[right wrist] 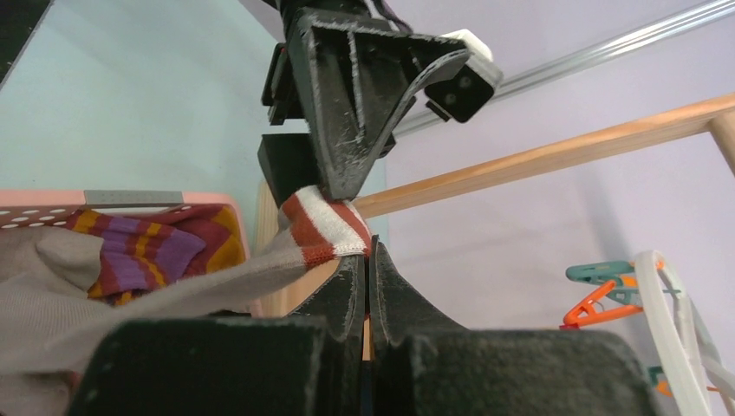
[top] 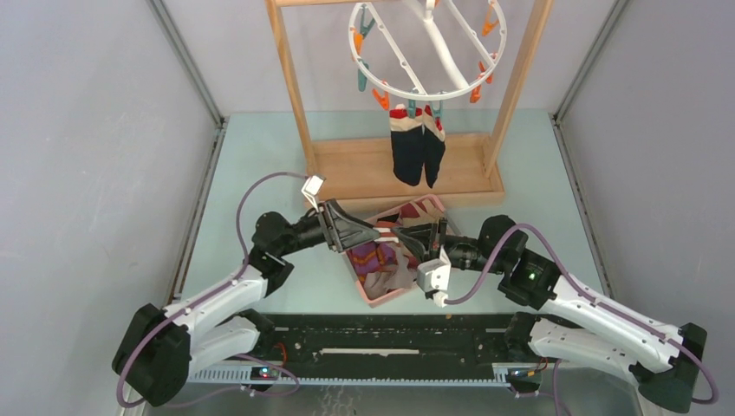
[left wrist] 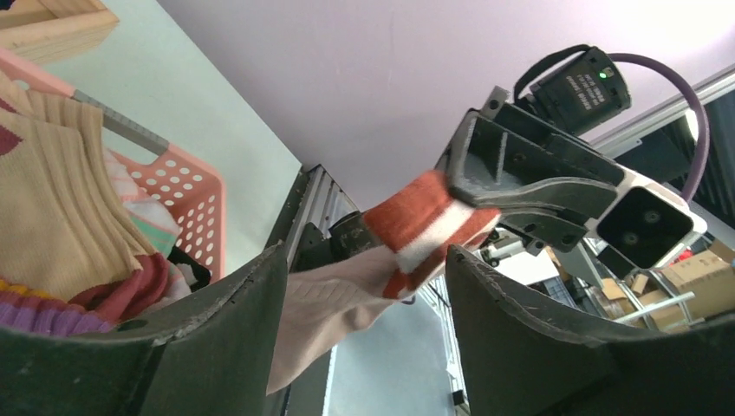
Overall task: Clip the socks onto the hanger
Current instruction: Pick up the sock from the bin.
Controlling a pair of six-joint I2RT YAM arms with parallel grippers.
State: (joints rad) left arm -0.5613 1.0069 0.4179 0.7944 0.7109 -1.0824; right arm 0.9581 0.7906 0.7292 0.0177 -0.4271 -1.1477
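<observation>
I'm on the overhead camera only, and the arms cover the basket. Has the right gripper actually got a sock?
Observer: Yes. The right wrist view shows the right gripper shut on the red-and-white cuff of a pale sock.
Operator: And the left gripper?
Observer: It's open. In its own view, the left gripper has a finger on each side of that cuff and is not closed on it.
Operator: Is the sock out of the basket?
Observer: The cuff and much of the sock below it are lifted. The rest drapes back toward the pink basket.
</observation>
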